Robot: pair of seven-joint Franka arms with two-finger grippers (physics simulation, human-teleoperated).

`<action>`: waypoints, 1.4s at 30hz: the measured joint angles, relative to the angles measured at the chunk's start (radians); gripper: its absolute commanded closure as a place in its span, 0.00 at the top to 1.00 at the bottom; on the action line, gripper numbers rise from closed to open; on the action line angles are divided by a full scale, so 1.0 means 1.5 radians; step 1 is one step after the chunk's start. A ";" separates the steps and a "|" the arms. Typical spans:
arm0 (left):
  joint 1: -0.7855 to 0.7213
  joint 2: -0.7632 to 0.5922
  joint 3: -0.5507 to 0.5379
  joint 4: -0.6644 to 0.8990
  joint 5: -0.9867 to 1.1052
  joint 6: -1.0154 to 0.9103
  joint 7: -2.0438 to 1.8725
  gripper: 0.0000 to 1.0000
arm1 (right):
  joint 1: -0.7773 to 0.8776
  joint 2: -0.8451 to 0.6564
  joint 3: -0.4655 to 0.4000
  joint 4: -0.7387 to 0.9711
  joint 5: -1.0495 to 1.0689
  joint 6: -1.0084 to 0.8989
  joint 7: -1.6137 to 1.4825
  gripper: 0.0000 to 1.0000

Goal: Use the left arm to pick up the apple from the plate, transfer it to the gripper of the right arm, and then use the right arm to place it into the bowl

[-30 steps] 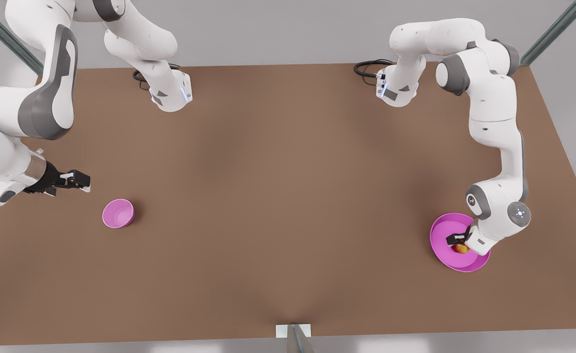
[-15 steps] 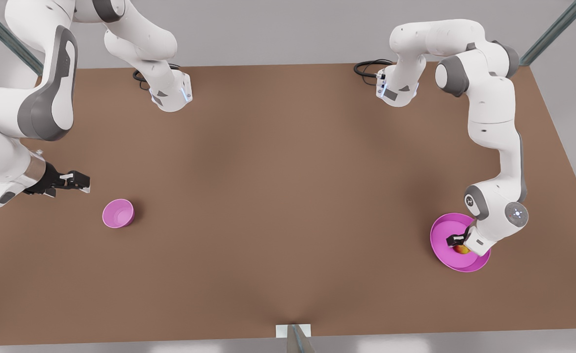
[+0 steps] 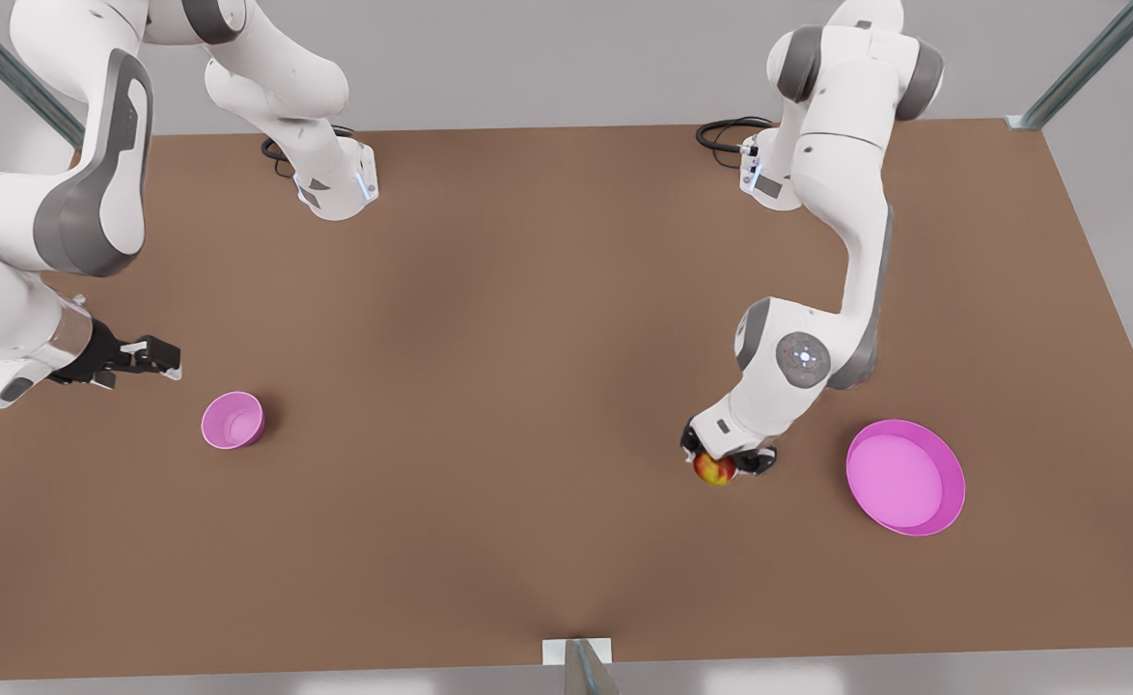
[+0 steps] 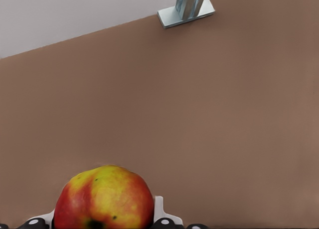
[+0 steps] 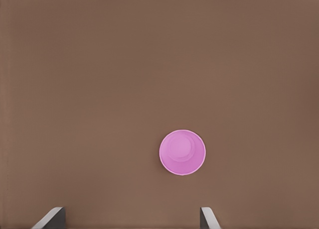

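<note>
Two arms share the bench [image 3: 528, 338], and the carry toward the hand-over looks to be the step in hand. At the front view's left, the right pincer [image 3: 147, 357] waits near the bowl [image 3: 233, 420]; its wrist view shows its fingertips [image 5: 52, 216] set wide apart with nothing between them, and the bowl [image 5: 182, 152] out beyond them. The bowl stands upright and holds nothing.

Toward the front view's right, the left pincer [image 3: 726, 461] is closed on the apple [image 3: 714, 469], which is off the plate and sits over bare bench between bowl and plate. In the left wrist view the apple [image 4: 103, 197] is seated between the white pads [image 4: 159, 209]. Whether it hangs clear of the bench or brushes it, I cannot tell. At the far right, the plate [image 3: 953, 483] lies bare.

Next, I judge, both arms must come toward the middle, the apple turned so a free flank faces the open right pincer, which must close before the left lets go.
</note>
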 measured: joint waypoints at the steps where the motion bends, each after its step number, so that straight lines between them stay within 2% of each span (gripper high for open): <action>1: -0.003 0.001 -0.018 0.009 -0.023 0.000 -0.009 0.70 | 0.001 0.000 0.002 0.000 0.023 0.000 0.000 1.00; 5: 0.009 0.054 -0.164 0.072 -0.155 0.067 -0.005 0.70 | 0.004 0.025 0.016 -0.002 0.171 -0.003 0.001 1.00; 7: 0.033 0.078 -0.236 0.108 -0.289 0.098 0.027 0.70 | 0.010 0.048 0.029 -0.002 0.245 -0.003 0.002 1.00; 10: 0.044 0.098 -0.281 0.143 -0.490 0.129 0.112 0.70 | 0.024 0.090 0.037 -0.002 0.368 0.007 0.003 1.00; 12: 0.067 0.129 -0.336 0.171 -0.608 0.142 0.193 0.70 | 0.053 0.126 0.045 -0.003 0.459 0.020 0.003 1.00; 16: 0.079 0.165 -0.388 0.206 -0.759 0.158 0.370 0.65 | 0.096 0.180 0.048 -0.003 0.607 0.055 0.001 1.00; 23: 0.079 0.205 -0.407 0.213 -0.830 0.170 0.663 0.65 | 0.106 0.267 0.062 -0.004 0.785 0.104 -0.045 1.00; 29: 0.081 0.210 -0.413 0.221 -0.844 0.174 0.855 0.65 | 0.104 0.317 0.064 -0.019 0.912 0.094 -0.155 1.00; 42: 0.080 0.239 -0.435 0.240 -0.870 0.177 1.126 0.65 | 0.104 0.313 0.094 -0.058 0.958 0.047 -0.360 1.00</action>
